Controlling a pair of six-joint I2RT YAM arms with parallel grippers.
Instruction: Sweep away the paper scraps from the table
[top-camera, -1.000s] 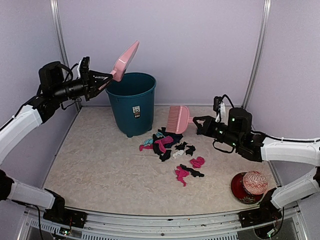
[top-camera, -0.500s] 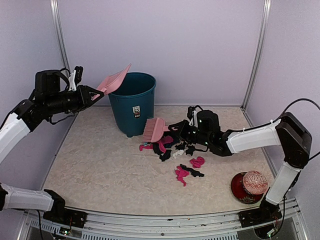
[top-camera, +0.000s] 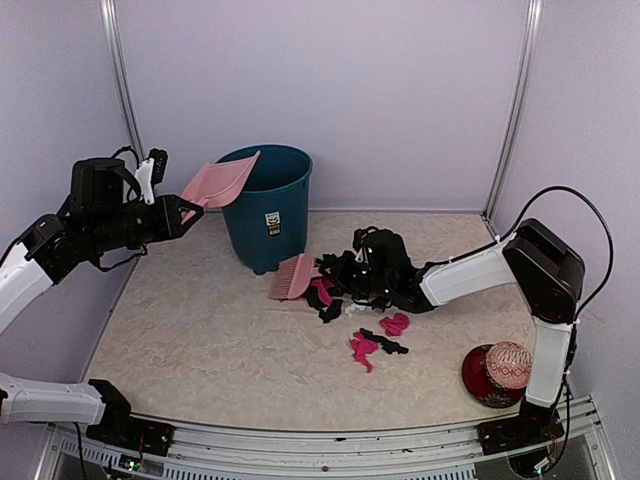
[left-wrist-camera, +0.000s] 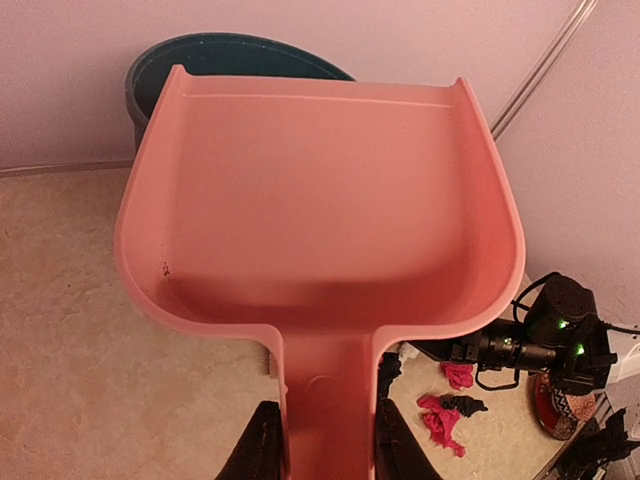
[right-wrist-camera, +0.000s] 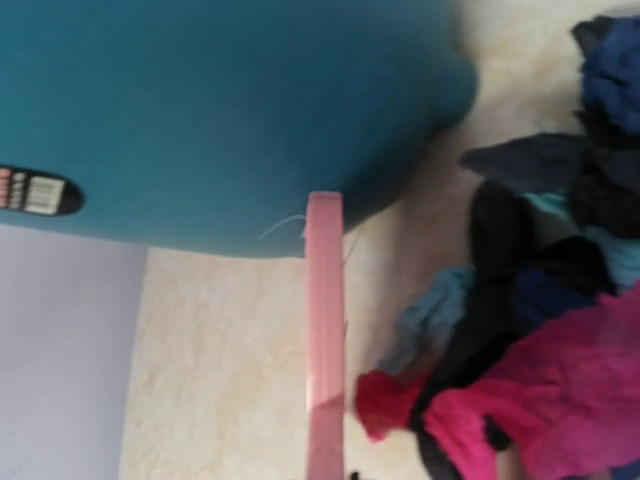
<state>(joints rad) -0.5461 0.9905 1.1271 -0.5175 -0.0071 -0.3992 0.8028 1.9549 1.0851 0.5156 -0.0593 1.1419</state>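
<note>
The paper scraps (top-camera: 332, 292) lie in a magenta, black and blue heap on the table (top-camera: 200, 330) in front of the bin, with a few more (top-camera: 376, 346) nearer the front. My right gripper (top-camera: 342, 270) reaches low over the heap, shut on a pale pink brush (top-camera: 294, 278) whose head sits at the heap's left edge. The right wrist view shows the brush (right-wrist-camera: 324, 330) edge-on beside the scraps (right-wrist-camera: 560, 400); its own fingers are hidden there. My left gripper (left-wrist-camera: 322, 445) is shut on the handle of the pink dustpan (left-wrist-camera: 320, 200), held in the air left of the bin.
A teal bin (top-camera: 266, 205) stands at the back, just behind the brush. A red patterned ball (top-camera: 509, 364) rests on a dark red dish at the front right. Metal posts and lilac walls enclose the table.
The right arm stretched leftward over the heap, carrying the brush from behind the scraps to their left edge. The left arm lowered the dustpan from steeply tilted to a gentler tilt.
</note>
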